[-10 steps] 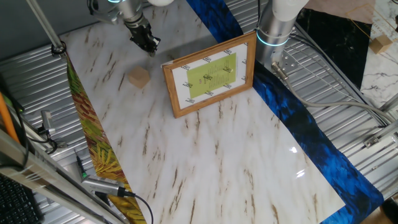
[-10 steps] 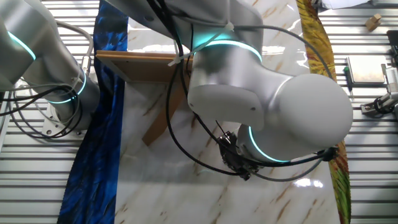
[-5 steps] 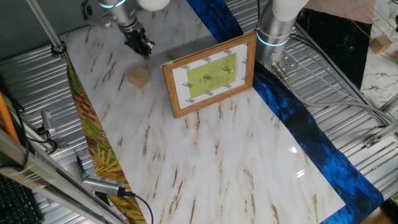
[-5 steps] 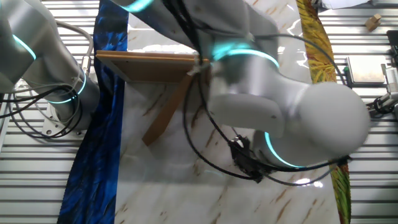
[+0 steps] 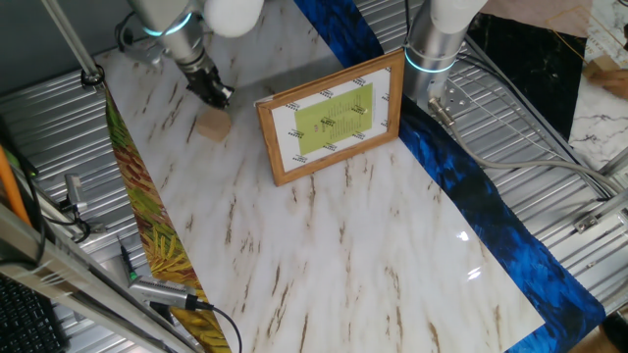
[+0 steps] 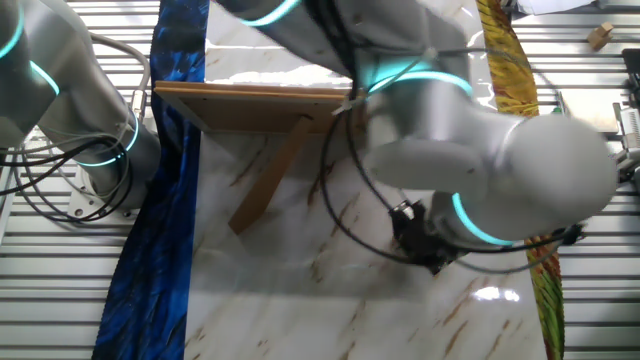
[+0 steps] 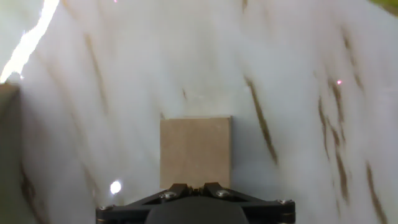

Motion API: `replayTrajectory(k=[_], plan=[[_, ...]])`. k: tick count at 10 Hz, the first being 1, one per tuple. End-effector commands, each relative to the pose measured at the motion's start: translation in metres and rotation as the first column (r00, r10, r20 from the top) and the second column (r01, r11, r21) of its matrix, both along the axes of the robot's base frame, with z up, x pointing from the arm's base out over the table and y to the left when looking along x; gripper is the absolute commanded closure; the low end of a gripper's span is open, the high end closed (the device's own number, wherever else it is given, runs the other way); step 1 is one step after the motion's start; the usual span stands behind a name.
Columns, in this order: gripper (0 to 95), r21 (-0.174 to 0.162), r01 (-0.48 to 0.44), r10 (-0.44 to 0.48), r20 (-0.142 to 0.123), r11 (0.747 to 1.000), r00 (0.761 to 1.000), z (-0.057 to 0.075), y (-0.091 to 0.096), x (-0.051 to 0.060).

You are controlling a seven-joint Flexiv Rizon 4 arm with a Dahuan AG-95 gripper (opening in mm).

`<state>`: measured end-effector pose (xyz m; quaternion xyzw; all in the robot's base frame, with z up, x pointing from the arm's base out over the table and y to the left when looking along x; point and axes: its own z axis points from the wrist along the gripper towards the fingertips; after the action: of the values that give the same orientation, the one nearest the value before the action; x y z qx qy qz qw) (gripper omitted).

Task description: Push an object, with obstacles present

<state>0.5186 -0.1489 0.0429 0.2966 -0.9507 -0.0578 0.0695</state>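
One cube point(image 7: 196, 151) against end effector point(image 7: 194, 188) tips.

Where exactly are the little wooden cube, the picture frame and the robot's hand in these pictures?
wooden cube point(image 7: 196, 151): hand view, middle of its top face.
picture frame point(image 5: 331, 121): one fixed view, on the yellow-green sheet inside.
hand point(image 5: 218, 96): one fixed view, at the dark fingertips just above the cube.
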Motion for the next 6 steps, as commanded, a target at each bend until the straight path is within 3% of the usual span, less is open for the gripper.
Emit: replayTrajectory(k=[1, 3, 6], plan=[[95.0, 0.01, -0.012, 0.012, -0.001, 1.0, 1.0, 0.003, 0.012, 0.016], [95.0, 0.02, -0.005, 0.005, 0.0, 1.0, 1.0, 0.005, 0.036, 0.033], [95.0, 0.015, 0.012, -0.012, -0.001, 1.0, 1.0, 0.007, 0.062, 0.045]])
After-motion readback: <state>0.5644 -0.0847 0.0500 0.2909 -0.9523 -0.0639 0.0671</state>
